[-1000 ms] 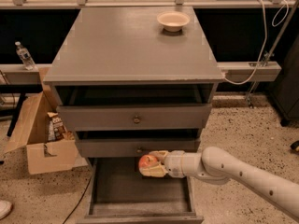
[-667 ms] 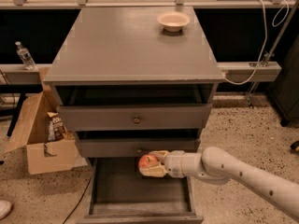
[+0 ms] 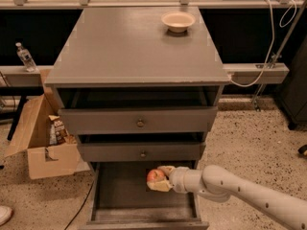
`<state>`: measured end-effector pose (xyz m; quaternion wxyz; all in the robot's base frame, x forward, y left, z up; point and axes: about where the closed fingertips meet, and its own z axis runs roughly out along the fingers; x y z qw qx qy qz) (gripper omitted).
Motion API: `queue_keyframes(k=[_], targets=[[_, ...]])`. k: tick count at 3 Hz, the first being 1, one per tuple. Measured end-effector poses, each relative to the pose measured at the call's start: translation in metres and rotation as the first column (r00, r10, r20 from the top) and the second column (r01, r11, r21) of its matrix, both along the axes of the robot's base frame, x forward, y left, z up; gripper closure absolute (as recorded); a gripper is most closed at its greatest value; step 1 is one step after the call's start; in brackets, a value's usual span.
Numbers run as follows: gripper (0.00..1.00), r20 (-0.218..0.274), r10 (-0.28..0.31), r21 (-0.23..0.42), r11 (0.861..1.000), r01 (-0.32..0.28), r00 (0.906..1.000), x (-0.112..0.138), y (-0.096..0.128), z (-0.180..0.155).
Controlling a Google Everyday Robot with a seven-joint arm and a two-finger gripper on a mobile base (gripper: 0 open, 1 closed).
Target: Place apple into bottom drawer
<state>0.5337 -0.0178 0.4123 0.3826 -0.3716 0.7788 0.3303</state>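
Observation:
The red-orange apple (image 3: pixel 154 176) is held in my gripper (image 3: pixel 159 178), which is shut on it from the right. The arm reaches in from the lower right. The apple hangs over the open bottom drawer (image 3: pixel 120 195), just below the front of the middle drawer (image 3: pixel 141 152) and above the drawer's grey floor. The bottom drawer is pulled out wide. The upper two drawers stand slightly open, each with a small brass knob.
A cream bowl (image 3: pixel 178 21) sits on the cabinet top at the back right. An open cardboard box (image 3: pixel 41 138) with snack packs stands on the floor at the left. A water bottle (image 3: pixel 25 56) stands on a shelf behind it. A cable (image 3: pixel 268 47) hangs at the right.

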Motion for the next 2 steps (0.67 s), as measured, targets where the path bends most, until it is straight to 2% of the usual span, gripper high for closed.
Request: queue_keyframes(k=[1,2], targets=[[1.0,-0.042,-0.037,-0.024,0.999,0.036,0.9985,0.005,-0.006,-0.059],[0.96,-0.128,-0.068,-0.044,0.997,0.063,0.9894,0.013,-0.005,-0.138]])
